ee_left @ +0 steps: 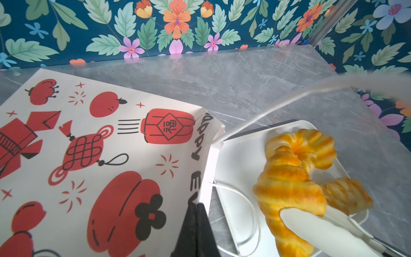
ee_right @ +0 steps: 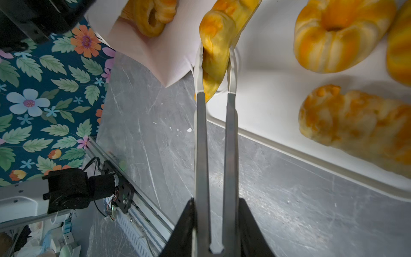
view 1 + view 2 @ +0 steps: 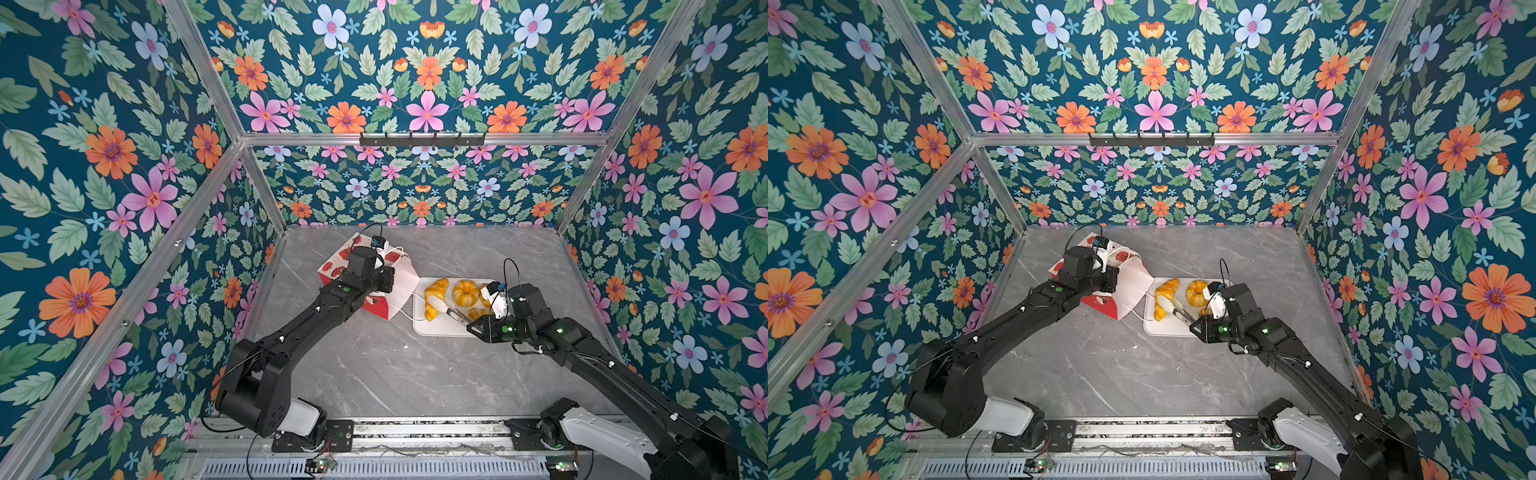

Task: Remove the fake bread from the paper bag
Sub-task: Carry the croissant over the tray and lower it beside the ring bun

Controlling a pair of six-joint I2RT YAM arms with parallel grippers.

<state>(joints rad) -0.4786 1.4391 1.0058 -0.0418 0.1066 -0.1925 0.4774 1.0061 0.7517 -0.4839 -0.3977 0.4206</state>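
Left tool (image 1: 196,205): clenched on the rim of the paper bag (image 1: 89,144) at its mouth, black fingers pressed together over the paper edge.
Right tool (image 2: 216,207): clamped around the handle end of a pair of metal tongs (image 2: 201,144), squeezing the two arms toward each other.
Tongs: their white tips grip the plaited loaf (image 2: 219,44) from both sides, near one end of it.
Paper bag: lying on its side on the tabletop (image 3: 374,374), at 9 o'clock of the tray (image 3: 440,328) in both top views. The white inside of its mouth (image 3: 401,286) faces 3 o'clock, just beside the tray's edge.
Plaited loaf: in both top views over the tray's 9 o'clock side (image 3: 434,299), lengthwise from 12 to 6 o'clock; whether it rests on the tray or hangs just above it I cannot tell.
Ring doughnut (image 3: 465,292): on the tray toward 12 o'clock, apart from the loaf.
Small roll (image 2: 355,124): on the tray toward 3 o'clock, near the right tool.
Pastry in the bag (image 2: 149,15): a golden looped piece lies on the bag's white inner wall in the right wrist view.
Tray: white, flat on the grey marbled tabletop.
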